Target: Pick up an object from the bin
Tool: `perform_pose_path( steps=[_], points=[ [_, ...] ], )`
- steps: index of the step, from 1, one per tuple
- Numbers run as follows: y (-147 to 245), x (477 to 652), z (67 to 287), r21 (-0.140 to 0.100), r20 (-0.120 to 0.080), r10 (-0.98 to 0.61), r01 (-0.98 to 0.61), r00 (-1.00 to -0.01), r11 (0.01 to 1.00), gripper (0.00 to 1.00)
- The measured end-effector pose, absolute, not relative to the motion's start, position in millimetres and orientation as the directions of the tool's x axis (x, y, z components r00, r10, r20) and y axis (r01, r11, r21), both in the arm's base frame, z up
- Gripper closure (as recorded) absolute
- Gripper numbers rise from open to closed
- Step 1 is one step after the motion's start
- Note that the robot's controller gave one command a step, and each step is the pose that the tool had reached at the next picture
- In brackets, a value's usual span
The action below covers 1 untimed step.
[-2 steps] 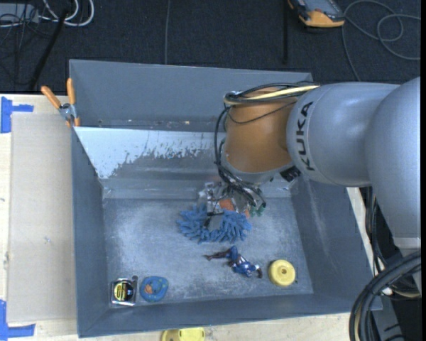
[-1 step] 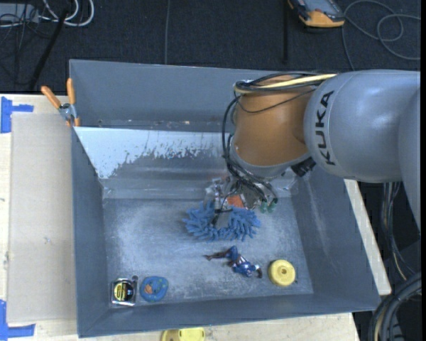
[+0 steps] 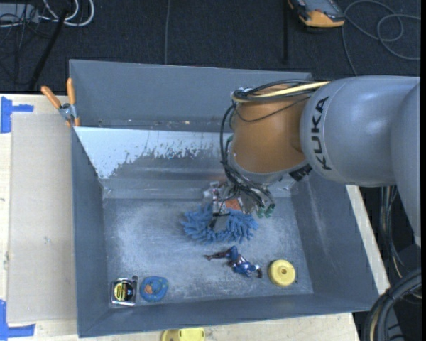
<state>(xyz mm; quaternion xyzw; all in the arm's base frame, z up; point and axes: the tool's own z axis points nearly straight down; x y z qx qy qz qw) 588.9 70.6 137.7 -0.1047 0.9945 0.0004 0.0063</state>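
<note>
My gripper (image 3: 219, 217) is down in the middle of the bin, right on top of a blue shaggy mop-like cloth (image 3: 214, 226). Its dark fingertips press into the cloth's upper part. A small orange-red patch shows beside the fingers at the cloth's top edge. Just in front of the cloth lies a small blue and black toy figure (image 3: 236, 260).
A yellow tape roll (image 3: 282, 272) lies at the front right of the bin floor. A blue disc (image 3: 153, 288) and a yellow and black tape measure (image 3: 123, 290) lie at the front left. The arm with its orange cover hangs over the bin's right rear.
</note>
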Motion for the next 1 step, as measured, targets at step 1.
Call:
perform_pose_path(
  steps=[1],
  points=[
    [64.1,578.6,133.8,0.003,0.019,-0.215,-0.215,-0.976,0.977,1.00]
  ],
)
